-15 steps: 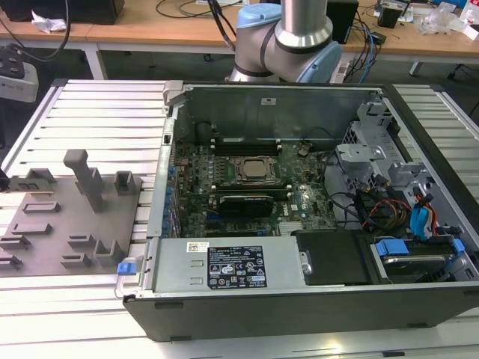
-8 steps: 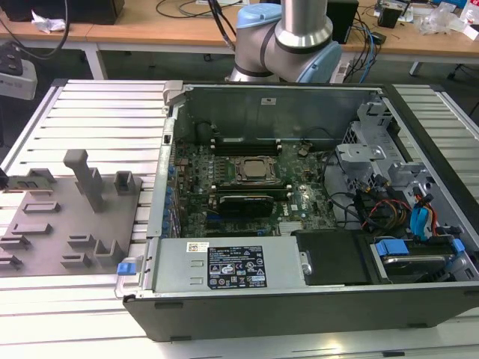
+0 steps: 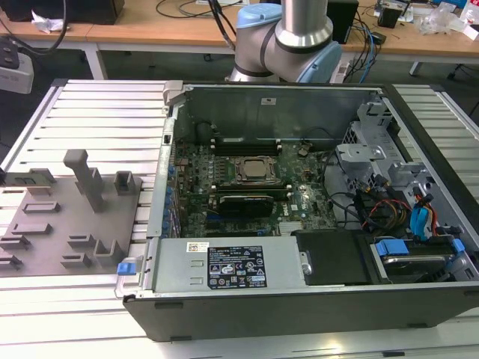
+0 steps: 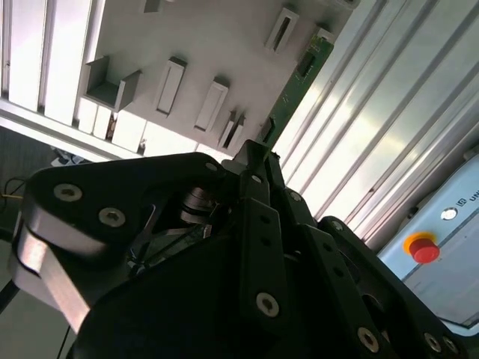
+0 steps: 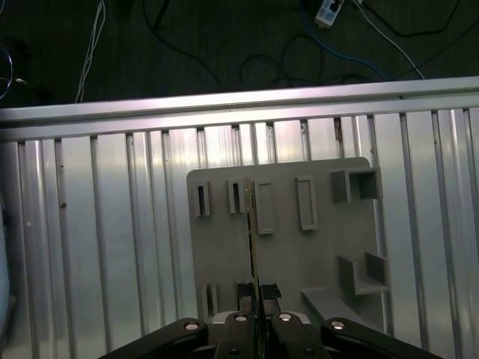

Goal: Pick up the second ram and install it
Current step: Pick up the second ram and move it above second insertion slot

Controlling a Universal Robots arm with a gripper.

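The gripper is closed narrow on the middle of the second ram. The green stick is over the gray holder plate, one end among the slots near one plate edge.

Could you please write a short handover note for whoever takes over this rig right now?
Claw: shut on the ram, gripping the middle so the stick juts out both ways.
Where: the ram is held over the grey plate of holders. The open case sits to the exterior view's right of that plate.
Done: the ram is picked up.
Left: it is not yet in the case. The slots are inside, and I cannot tell which one is free.
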